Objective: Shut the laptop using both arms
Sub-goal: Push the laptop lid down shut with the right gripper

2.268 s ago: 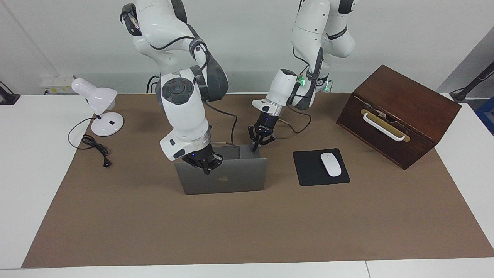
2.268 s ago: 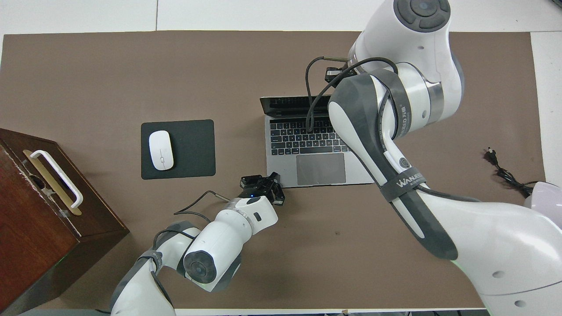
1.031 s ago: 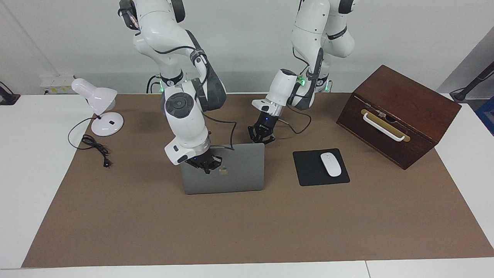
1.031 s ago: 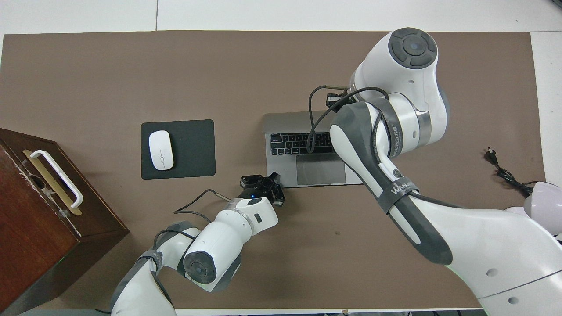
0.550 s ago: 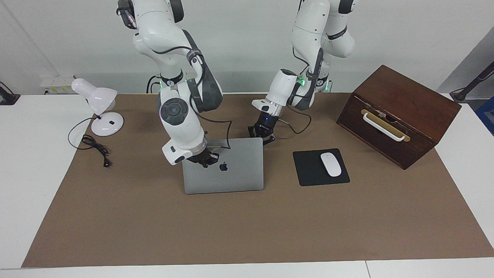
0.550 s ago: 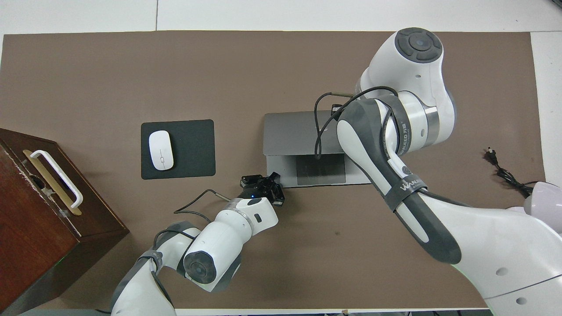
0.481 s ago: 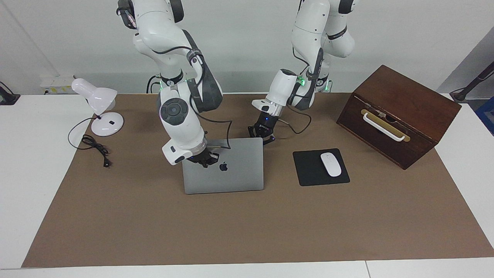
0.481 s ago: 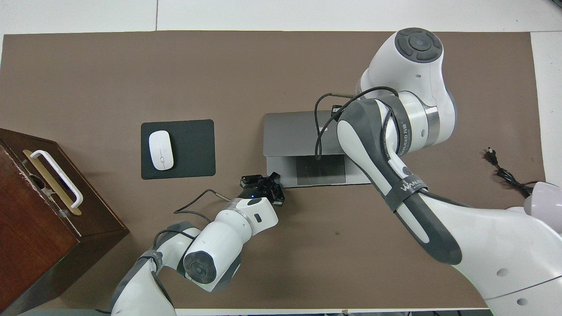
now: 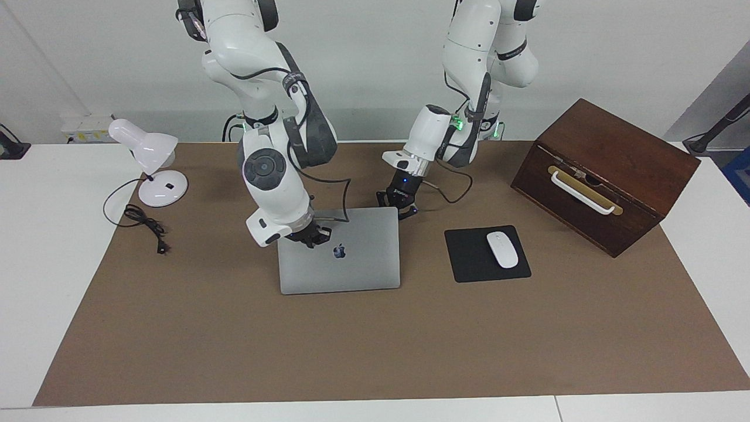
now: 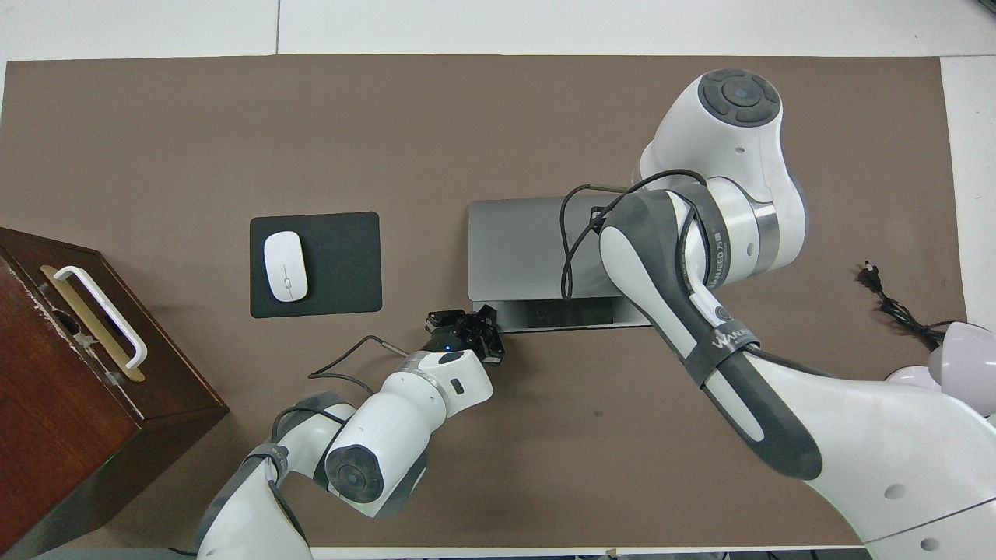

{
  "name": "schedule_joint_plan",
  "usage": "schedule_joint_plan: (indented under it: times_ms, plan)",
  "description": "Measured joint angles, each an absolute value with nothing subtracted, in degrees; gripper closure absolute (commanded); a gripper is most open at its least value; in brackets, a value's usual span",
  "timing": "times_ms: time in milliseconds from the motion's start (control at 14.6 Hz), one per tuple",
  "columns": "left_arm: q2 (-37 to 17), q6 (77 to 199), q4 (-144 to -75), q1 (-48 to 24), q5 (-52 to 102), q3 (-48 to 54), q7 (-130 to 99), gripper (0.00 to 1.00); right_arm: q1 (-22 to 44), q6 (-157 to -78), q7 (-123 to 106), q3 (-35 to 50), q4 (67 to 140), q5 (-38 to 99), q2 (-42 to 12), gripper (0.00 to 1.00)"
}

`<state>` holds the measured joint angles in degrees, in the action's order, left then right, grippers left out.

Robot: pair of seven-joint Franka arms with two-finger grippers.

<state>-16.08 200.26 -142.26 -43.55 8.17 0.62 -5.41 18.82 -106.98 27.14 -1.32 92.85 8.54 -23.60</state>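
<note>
1. Right gripper [image 9: 310,239]: fingertips pinched together, holding nothing, planted on the lid of the silver-grey laptop [image 9: 357,264], just beside the Apple logo [image 9: 338,252]. Could skid across the smooth metal and scratch it if pushed at a slant rather than straight down.
2. Directly under that claw: lid still tilted up, and a strip of trackpad [image 10: 568,313] shows in the overhead view, so not fully shut. Risks a hard slam on the last bit of travel, or stopping short and leaving a gap.
3. Off-centre press, toward the right arm's end of the lid: might twist the hinge or pivot the whole laptop on the brown mat [image 9: 351,340].
4. Left gripper [image 9: 402,210]: also closed tight and empty, at the laptop's corner nearest the robots. Could get its tips or trailing cable caught under the descending lid edge, or lose its bracing and let the base slide.
5. Farther from that claw: black mouse pad [image 9: 469,258] with white mouse [image 9: 502,249]. Likely bumped only if the laptop gets shoved sideways.
6. Farthest out: wooden box [image 9: 609,176] and desk lamp [image 9: 149,158], well apart, little danger.
</note>
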Motion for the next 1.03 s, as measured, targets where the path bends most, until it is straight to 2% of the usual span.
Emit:
schedule_joint_plan:
  times_ms: [1031]
  plan:
    - [-16.11, 200.39, -142.3, -43.55, 8.17, 0.63, -5.41, 1.0, 19.07, -106.99, 27.1, -1.06, 101.11, 8.64, -19.61, 1.0]
